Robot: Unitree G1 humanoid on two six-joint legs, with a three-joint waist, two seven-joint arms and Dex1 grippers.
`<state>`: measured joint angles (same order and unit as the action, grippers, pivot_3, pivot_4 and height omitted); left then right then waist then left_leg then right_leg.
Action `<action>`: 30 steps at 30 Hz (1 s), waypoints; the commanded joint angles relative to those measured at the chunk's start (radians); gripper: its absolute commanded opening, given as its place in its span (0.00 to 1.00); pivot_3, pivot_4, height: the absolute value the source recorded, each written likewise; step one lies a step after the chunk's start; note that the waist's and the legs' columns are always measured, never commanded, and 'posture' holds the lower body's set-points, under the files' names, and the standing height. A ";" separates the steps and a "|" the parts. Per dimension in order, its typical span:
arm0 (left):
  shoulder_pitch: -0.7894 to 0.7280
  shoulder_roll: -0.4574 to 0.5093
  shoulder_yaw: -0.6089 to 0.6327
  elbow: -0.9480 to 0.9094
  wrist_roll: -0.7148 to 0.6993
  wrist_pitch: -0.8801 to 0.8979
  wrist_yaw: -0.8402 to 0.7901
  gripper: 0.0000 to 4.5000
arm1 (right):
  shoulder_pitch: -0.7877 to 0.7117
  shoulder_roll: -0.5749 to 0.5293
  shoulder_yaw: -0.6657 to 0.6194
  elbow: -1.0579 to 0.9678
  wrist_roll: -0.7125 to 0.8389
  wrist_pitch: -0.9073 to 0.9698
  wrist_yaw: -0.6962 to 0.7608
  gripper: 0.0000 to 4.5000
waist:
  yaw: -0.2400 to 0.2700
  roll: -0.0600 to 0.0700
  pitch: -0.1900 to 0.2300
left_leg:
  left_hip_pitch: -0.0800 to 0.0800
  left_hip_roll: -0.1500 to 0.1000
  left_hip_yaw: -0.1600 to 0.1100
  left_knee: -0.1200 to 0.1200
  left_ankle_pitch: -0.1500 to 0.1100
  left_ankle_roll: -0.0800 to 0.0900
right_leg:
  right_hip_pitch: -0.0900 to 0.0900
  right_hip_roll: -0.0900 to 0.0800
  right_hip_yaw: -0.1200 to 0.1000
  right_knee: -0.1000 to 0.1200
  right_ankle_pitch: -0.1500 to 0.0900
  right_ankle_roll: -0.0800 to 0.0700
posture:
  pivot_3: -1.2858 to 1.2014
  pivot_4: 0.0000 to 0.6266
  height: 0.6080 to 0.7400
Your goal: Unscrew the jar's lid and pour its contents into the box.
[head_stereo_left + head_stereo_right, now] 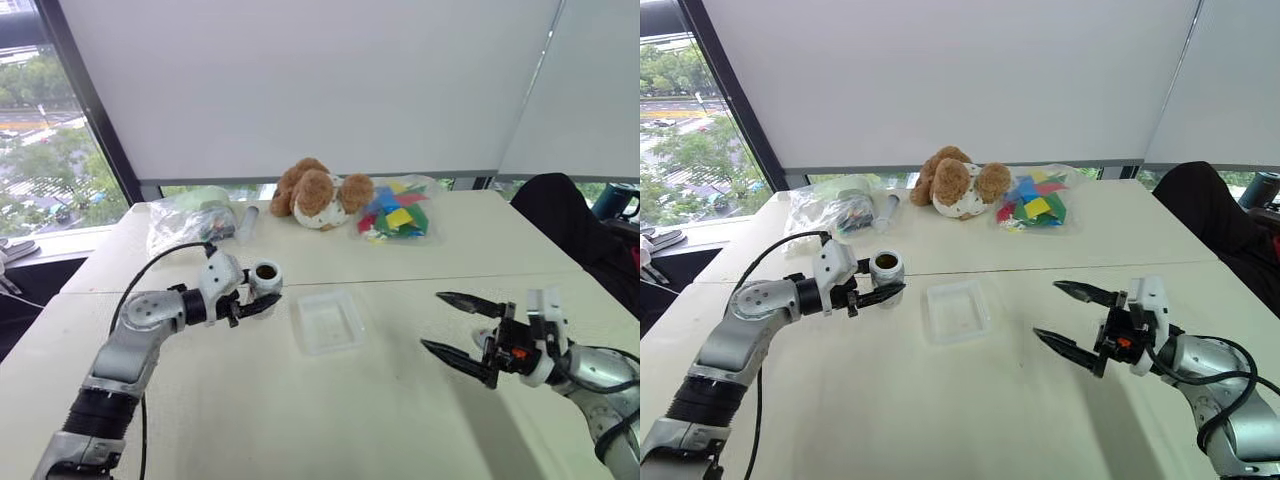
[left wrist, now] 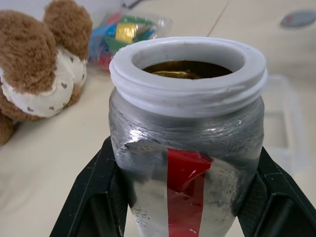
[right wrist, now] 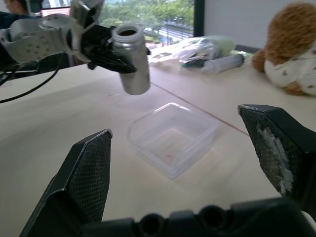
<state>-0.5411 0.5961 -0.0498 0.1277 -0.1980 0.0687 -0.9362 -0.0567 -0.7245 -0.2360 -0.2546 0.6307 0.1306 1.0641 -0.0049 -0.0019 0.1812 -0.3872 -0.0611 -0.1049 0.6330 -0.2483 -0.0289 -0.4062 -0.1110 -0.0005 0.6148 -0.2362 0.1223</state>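
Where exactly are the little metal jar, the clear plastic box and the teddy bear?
jar point(image 3: 133, 64): right wrist view, on its silvery side wall.
box point(image 1: 328, 322): left eye view, on its clear floor.
teddy bear point(image 1: 955, 182): right eye view, on its brown head.

free: bare table point(image 1: 400, 420) around the box point(image 1: 328, 322), between both grippers | blocked: far edge – plush toy point(image 1: 318, 194), bag of blocks point(image 1: 397, 212), clear bags point(image 1: 190, 218) | jar point(image 1: 265, 280) held just beside box
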 commanded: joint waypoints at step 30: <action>-0.520 -0.093 -0.772 0.687 1.688 -0.316 1.801 0.47 | 0.089 0.070 -0.032 -0.126 -0.021 0.026 -0.186 0.99 | 0.018 -0.006 0.003 | -0.002 -0.009 0.002 0.002 0.000 0.000 | -0.001 -0.004 -0.001 0.003 0.001 0.010 | 0.52 0.24 1.00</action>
<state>-1.0232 0.5117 -0.8034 0.7916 1.4582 -0.3015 0.7967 0.0427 -0.6609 -0.2572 -0.3319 0.5932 0.1574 0.8872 0.0131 -0.0077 0.1845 -0.3894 -0.0707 -0.1034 0.6347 -0.2481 -0.0287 -0.4074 -0.1153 -0.0019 0.6184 -0.2353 0.1327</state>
